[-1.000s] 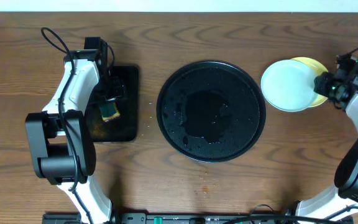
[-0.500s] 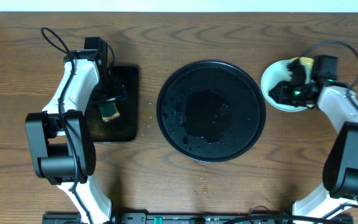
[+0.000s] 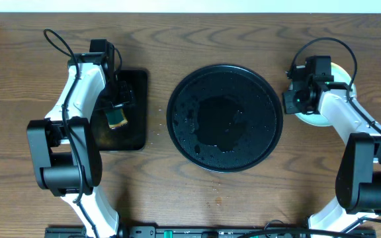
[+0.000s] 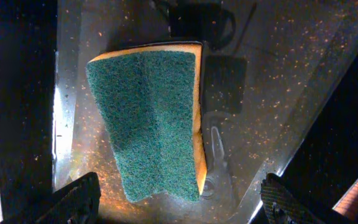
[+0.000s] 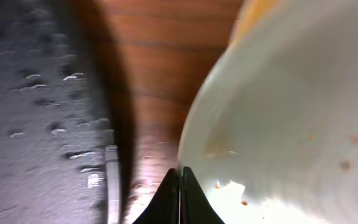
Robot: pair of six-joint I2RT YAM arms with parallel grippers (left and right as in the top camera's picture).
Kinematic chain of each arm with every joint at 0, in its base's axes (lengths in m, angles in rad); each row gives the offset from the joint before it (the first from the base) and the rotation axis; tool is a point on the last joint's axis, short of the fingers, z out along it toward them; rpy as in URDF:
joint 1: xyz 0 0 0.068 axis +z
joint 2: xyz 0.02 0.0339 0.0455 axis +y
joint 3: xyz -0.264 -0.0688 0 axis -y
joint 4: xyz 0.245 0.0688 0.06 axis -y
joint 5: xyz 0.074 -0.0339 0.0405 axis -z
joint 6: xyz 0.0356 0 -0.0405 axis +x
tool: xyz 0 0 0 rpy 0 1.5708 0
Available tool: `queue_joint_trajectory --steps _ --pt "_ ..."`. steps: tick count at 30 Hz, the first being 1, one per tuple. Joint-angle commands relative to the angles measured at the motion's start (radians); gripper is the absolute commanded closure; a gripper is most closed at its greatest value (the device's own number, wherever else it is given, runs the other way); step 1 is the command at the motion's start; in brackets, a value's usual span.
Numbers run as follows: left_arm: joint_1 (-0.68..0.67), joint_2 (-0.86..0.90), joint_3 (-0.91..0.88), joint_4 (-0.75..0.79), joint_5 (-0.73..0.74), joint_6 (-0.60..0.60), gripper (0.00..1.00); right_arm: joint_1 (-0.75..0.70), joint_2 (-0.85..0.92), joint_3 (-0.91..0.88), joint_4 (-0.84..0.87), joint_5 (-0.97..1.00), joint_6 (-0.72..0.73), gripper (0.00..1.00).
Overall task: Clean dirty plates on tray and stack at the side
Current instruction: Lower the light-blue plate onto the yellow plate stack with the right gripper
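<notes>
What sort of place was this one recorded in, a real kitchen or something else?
Probably a lab tabletop staged for dishwashing practice, not a real kitchen: a wooden table, a wet-looking round black tray, and a green scouring sponge lying on a rectangular tray. No sink shows.

Green sponge (image 4: 148,121) on rectangular tray (image 3: 133,109)

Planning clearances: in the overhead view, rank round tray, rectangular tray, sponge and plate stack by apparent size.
1. Round tray
2. Rectangular tray, partly under the left arm
3. Sponge
Plate stack: mostly hidden under the right arm, so unranked.
</notes>
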Motion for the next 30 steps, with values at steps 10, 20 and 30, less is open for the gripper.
queue_joint_trajectory --steps 10,20,30 --pt "0.003 0.0 0.0 -0.002 -0.012 0.006 0.17 -0.091 -0.01 0.076 0.06 -0.122 0.018 0.54" --pt "0.003 0.0 0.0 -0.002 -0.012 0.006 0.17 -0.196 -0.1 0.216 -0.259 -0.214 0.196 0.49" --pt "0.003 0.0 0.0 -0.002 -0.012 0.006 0.17 -0.326 -0.108 0.172 -0.646 0.023 0.391 0.99"
